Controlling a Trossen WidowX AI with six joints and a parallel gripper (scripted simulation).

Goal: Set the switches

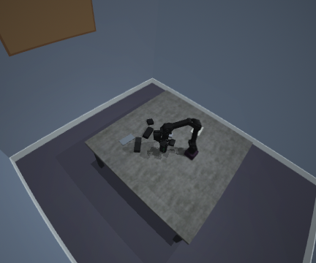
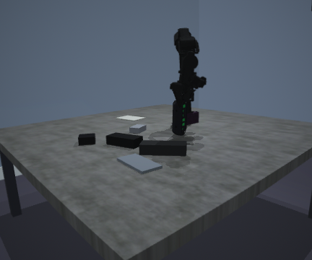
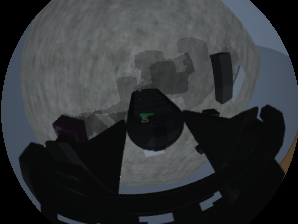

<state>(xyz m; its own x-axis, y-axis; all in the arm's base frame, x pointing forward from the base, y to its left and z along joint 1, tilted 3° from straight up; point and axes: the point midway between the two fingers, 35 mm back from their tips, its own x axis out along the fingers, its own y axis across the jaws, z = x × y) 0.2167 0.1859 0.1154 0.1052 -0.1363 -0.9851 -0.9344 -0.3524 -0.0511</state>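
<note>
The dark controller unit (image 1: 163, 147) (image 2: 178, 119) (image 3: 155, 129) is held on end, its long side nearly vertical. Its switch face shows edge-on in the exterior view as a column of green marks, and a little green shows in the wrist view. Single switch settings are too small or foreshortened to tell. The label on the underside is not readable in any view. My gripper (image 3: 154, 117) is shut on the unit, one finger at each side of its upper end. The unit's lower end is close over the bench (image 1: 202, 183) (image 2: 91, 202); whether it touches is unclear.
A long dark block (image 1: 137, 145) (image 2: 163, 149) (image 3: 222, 79), a second dark block (image 1: 148, 132) (image 2: 123, 140) and a small dark block (image 1: 150, 121) (image 2: 87, 139) lie nearby. A pale plate (image 1: 126, 139) (image 2: 139, 163), a small pale block (image 2: 138, 128) and a white sheet (image 2: 130, 118) also lie there.
</note>
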